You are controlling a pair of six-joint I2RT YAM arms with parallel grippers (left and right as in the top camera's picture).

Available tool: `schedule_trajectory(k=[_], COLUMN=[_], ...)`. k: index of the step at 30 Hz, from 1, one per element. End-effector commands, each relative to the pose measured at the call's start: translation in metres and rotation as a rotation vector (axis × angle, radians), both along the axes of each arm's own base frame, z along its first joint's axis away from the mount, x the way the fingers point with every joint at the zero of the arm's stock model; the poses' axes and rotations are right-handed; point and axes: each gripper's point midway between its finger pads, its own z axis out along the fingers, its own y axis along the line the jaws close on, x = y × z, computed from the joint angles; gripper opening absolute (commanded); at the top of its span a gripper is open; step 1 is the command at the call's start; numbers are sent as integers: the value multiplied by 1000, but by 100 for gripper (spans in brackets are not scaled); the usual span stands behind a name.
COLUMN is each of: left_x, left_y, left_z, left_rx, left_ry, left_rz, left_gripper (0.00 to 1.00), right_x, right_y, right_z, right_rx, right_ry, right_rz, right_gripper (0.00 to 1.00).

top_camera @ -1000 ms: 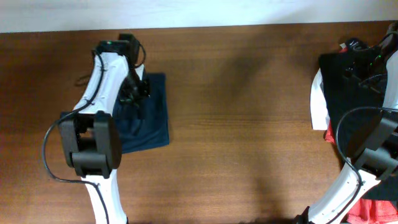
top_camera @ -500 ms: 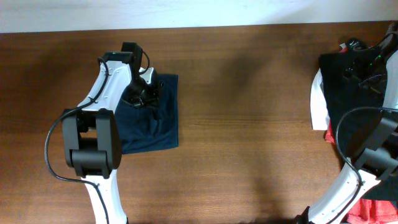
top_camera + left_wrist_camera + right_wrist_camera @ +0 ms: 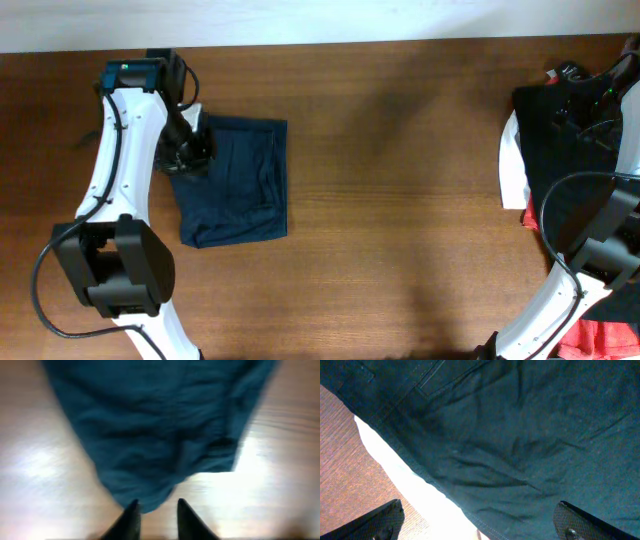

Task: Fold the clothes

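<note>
The navy-blue garment [image 3: 238, 180] lies folded into a flat rectangle on the wooden table, left of centre, and fills the top of the left wrist view [image 3: 160, 425]. My left gripper [image 3: 187, 156] is at the garment's left edge, its fingers [image 3: 156, 506] slightly apart and holding nothing, well above the cloth. My right gripper [image 3: 480, 517] is wide open just above a black garment [image 3: 520, 435] in the pile at the far right [image 3: 565, 150]. White cloth [image 3: 400, 465] shows under the black one.
The pile at the right table edge holds the black garment on top, a white one [image 3: 510, 165] beneath and red-orange cloth [image 3: 598, 340] at the front right corner. Bare wood [image 3: 400, 200] lies between the navy garment and the pile.
My left arm has drawn back to the left and up, still partly over the navy garment, which now lies slightly farther right than a second ago. The right arm has not moved.
</note>
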Motion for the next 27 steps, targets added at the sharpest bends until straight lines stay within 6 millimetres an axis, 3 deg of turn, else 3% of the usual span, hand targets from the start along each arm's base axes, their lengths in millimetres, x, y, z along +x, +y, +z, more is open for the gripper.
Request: schedule_trajectory(k=[1, 4, 7, 8, 9, 10, 11, 12, 13, 14, 16, 21, 23, 27], left_x=[-18, -33, -37, -37, -35, -33, -38, -45, -66, -79, -93, -100, -85, -40], left_y=[62, 59, 18, 15, 15, 17, 17, 19, 2, -3, -7, -6, -2, -2], left_z=[7, 15, 8, -1, -11, -23, -45, -64, -112, -137, -158, -153, -128, -56], left_rx=[373, 370, 335, 349, 350, 345, 291, 276, 165, 131, 107, 112, 137, 126], left_ry=[54, 93, 103, 104, 101, 94, 121, 144, 191, 205, 216, 246, 212, -14], left_rz=[211, 217, 88, 69, 69, 81, 113, 122, 103, 106, 111, 108, 104, 116], left_gripper=[48, 86, 87, 87, 77, 48, 11, 11, 0, 1, 1, 0, 0, 1], right_x=[1, 1, 1, 1, 1, 1, 1, 1, 1, 1, 1, 1, 1, 1], right_y=[-2, -2, -2, -2, -2, -2, -2, -2, -2, -2, -2, -2, -2, -2], right_z=[12, 12, 12, 12, 12, 12, 12, 12, 12, 12, 12, 12, 12, 12], right_rx=[-18, -18, -18, -18, -18, -18, -18, -18, -18, -19, -18, -19, -18, -18], right_ry=[-24, -24, -24, -24, -24, -24, -24, -24, -24, -23, -24, -23, -24, -24], right_rz=[1, 1, 1, 1, 1, 1, 1, 1, 1, 1, 1, 1, 1, 1], right_gripper=[99, 99, 99, 99, 99, 99, 99, 99, 99, 99, 98, 99, 99, 99])
